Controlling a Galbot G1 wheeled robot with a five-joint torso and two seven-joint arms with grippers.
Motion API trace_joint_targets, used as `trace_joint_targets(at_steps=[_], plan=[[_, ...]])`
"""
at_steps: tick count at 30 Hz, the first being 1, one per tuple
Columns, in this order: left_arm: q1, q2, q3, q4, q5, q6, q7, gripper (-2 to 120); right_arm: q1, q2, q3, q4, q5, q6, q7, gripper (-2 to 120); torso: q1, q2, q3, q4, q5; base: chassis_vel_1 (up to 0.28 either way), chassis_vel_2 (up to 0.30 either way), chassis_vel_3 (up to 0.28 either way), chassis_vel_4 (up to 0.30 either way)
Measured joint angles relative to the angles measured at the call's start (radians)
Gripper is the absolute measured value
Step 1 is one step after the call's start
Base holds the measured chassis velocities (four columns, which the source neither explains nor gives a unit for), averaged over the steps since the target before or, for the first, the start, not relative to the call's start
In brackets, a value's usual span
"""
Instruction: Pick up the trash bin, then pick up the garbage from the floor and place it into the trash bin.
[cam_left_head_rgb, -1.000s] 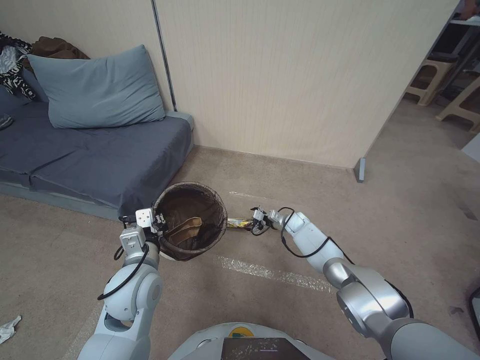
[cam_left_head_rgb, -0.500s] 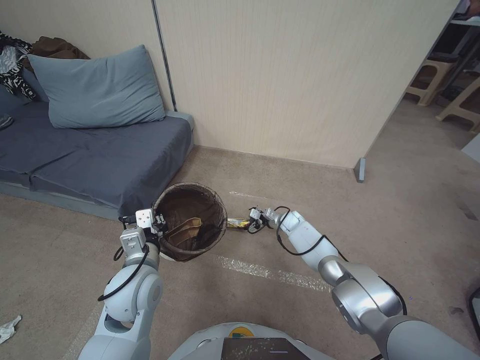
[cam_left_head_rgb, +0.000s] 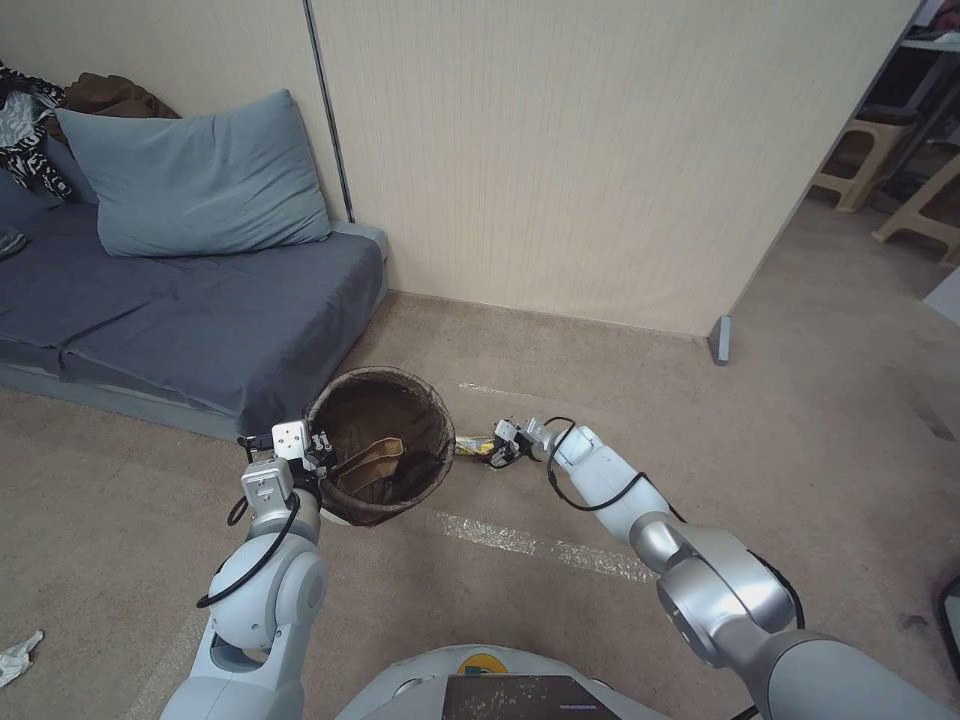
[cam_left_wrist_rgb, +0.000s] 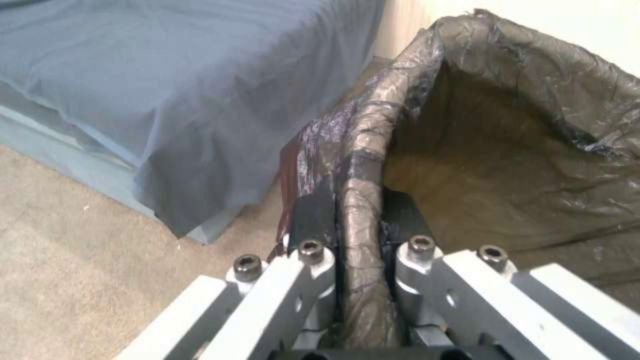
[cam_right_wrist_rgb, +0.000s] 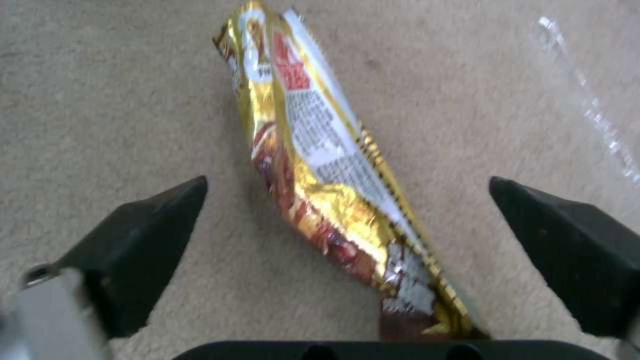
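The right gripper (cam_right_wrist_rgb: 347, 200) hangs low over the floor (cam_left_head_rgb: 560, 350) with its two black fingers (cam_right_wrist_rgb: 143, 235) spread wide, one on each side of a gold and red snack wrapper (cam_right_wrist_rgb: 320, 165) that lies flat on the carpet between them, untouched. To its left, the left gripper (cam_left_wrist_rgb: 360, 225) is clamped on the left rim of the trash bin (cam_left_head_rgb: 380, 440), one pad inside the brown liner and one outside. The bin sits just right of a blue-covered mattress (cam_left_head_rgb: 180, 310).
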Motion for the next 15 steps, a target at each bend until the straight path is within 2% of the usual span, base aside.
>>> trace_joint_targets(at_steps=[3,5,7,9,10,12,13,15], plan=[[0.004,-0.001,-0.001,-0.004,0.002,-0.001,0.0,5,0.004,0.005,0.001,-0.013,0.006,-0.004,-0.005,89,0.0,0.0,0.0,-0.0001,0.0,0.0,0.0,0.0,0.0],[0.009,-0.004,-0.001,-0.008,0.006,-0.001,0.0,5,0.01,0.014,0.003,-0.031,0.015,-0.016,-0.008,76,0.0,0.0,0.0,0.0,0.0,0.0,0.0,0.0,0.0],[0.01,-0.004,-0.001,-0.008,0.008,-0.001,0.0,5,0.012,0.016,0.005,-0.036,0.017,-0.02,-0.008,73,0.0,0.0,0.0,0.0,0.0,0.0,0.0,0.0,0.0],[0.019,-0.009,-0.001,-0.012,0.017,-0.004,0.001,5,0.026,0.03,0.019,-0.074,0.018,-0.04,0.001,61,0.0,0.0,0.0,0.0001,0.0002,0.0,0.0,0.0,0.0],[0.019,-0.009,-0.001,-0.012,0.017,-0.004,0.001,5,0.026,0.03,0.019,-0.074,0.018,-0.04,0.001,61,0.0,0.0,0.0,0.0001,0.0002,0.0,0.0,0.0,0.0],[0.027,-0.011,-0.001,-0.018,0.021,-0.005,0.001,5,0.042,0.039,0.043,-0.113,0.016,-0.051,0.016,50,0.0,0.0,0.0,0.0,0.0,0.0,0.0,0.0,0.0],[0.027,-0.011,-0.001,-0.018,0.021,-0.005,0.001,5,0.042,0.039,0.043,-0.113,0.016,-0.051,0.016,50,0.0,0.0,0.0,0.0,0.0,0.0,0.0,0.0,0.0],[0.031,-0.01,-0.003,-0.022,0.021,-0.005,0.001,5,0.051,0.043,0.06,-0.132,0.017,-0.058,0.026,42,0.0,0.0,0.0,0.0,0.0001,0.0,0.0,0.0,0.0]])
